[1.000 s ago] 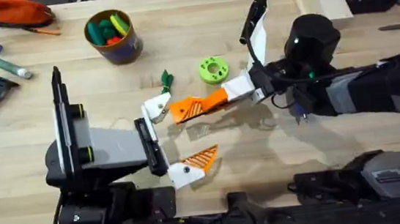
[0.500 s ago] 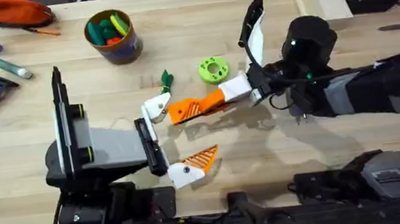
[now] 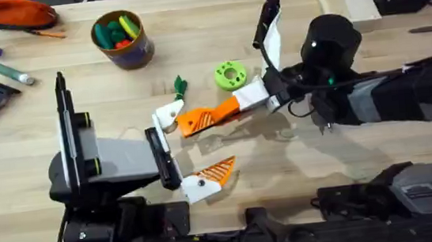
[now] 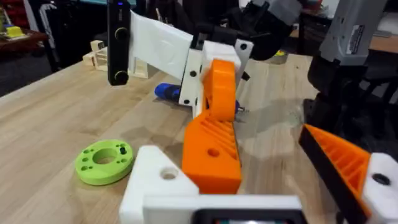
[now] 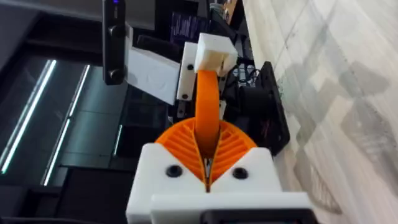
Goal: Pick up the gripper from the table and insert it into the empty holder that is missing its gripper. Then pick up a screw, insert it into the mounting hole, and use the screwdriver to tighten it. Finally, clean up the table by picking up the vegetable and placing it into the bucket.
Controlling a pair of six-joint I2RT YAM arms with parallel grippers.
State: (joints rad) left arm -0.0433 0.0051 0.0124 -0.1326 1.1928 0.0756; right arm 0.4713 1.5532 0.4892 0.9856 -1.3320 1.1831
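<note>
Bucket (image 3: 122, 39) at the table's (image 3: 230, 183) far left held colourful toy pieces. Right gripper (image 3: 200, 120) pinched the orange gripper (image 4: 214, 146), its tip touching the holder (image 3: 169, 115) of the spread left gripper (image 3: 186, 152). Vegetable (image 3: 178, 85) lay just behind.

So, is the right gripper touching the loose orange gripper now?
Touching. The right wrist view shows the orange gripper pinched between the right gripper's two ribbed pads.

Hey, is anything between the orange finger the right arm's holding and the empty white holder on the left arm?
Nothing visible. The gripper, clamped in the right gripper, has its tip right beside the holder; the vegetable and green disc lie off to the side.
</note>
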